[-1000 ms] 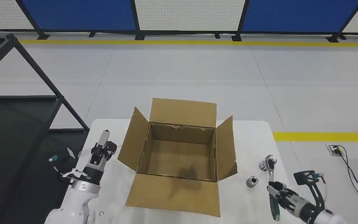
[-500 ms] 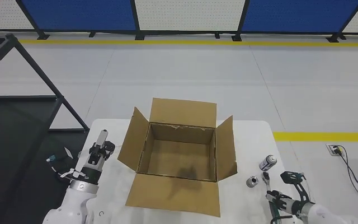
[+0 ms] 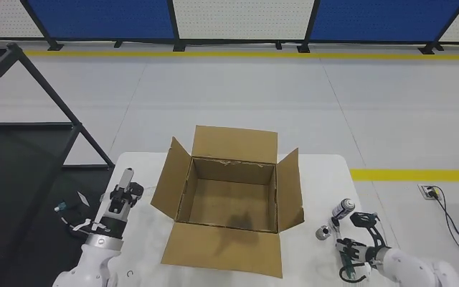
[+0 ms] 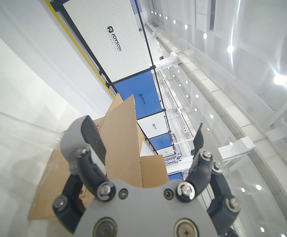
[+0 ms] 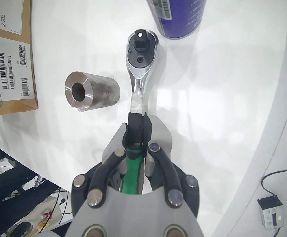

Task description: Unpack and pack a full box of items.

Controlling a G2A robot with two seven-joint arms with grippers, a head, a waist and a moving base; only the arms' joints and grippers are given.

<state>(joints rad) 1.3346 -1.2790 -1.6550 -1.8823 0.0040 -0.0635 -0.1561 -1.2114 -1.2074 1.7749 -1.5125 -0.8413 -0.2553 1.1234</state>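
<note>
An open cardboard box (image 3: pixel 228 204) stands in the middle of the white table, its inside bare. My right gripper (image 5: pixel 137 132) is shut on the ratchet wrench (image 5: pixel 140 67), holding it by its green handle, the chrome head lying on the table near the front right corner (image 3: pixel 344 252). A steel cylinder (image 5: pixel 92 91) lies beside the head, also the steel cylinder (image 3: pixel 323 232) in the top view. A blue can (image 5: pixel 179 15) stands just past the head, the same can (image 3: pixel 343 209) right of the box. My left gripper (image 4: pixel 148 139) is open and holds nothing, left of the box (image 4: pixel 121 143), seen from above as the left gripper (image 3: pixel 126 185).
The box flaps (image 3: pixel 290 188) stand out on all sides. The table's right edge (image 5: pixel 272 112) curves close to the wrench. A black frame (image 3: pixel 43 93) stands off the table's left side. A cable and socket (image 3: pixel 429 191) lie on the floor at right.
My right arm has shifted slightly left and toward the table's front and lowered the wrench beside the cylinder and can. The left arm has shifted slightly left.
</note>
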